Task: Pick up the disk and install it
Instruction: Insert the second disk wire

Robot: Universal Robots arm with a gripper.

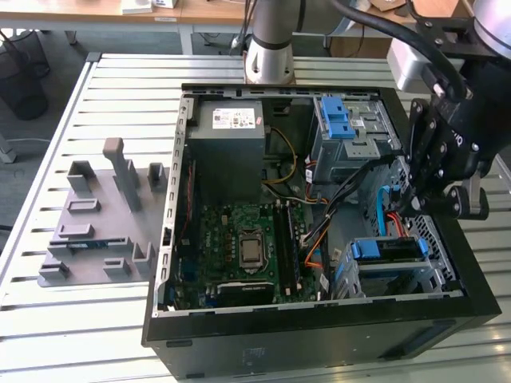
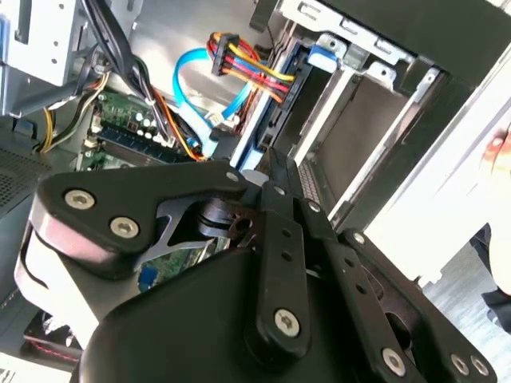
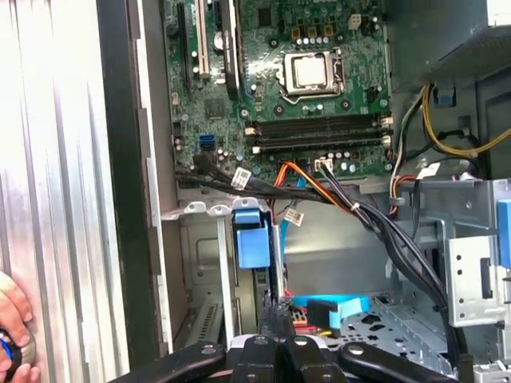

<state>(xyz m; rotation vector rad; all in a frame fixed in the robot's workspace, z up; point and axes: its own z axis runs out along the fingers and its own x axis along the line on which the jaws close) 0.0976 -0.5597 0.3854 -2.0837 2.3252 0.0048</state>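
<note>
Exterior view: the black end effector (image 1: 423, 199) hangs over the open computer case (image 1: 319, 319) on a slatted worktop (image 1: 120, 335), just above the disk (image 1: 389, 250), seated blue-framed in its drive bay. Whether its fingers are parted or closed cannot be told.

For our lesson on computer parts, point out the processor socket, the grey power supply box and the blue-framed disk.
processor socket (image 1: 251, 246), exterior view, its metal cover.
power supply box (image 1: 227, 137), exterior view, its grey top face.
disk (image 1: 389, 250), exterior view, its dark top between the blue frame.
</note>
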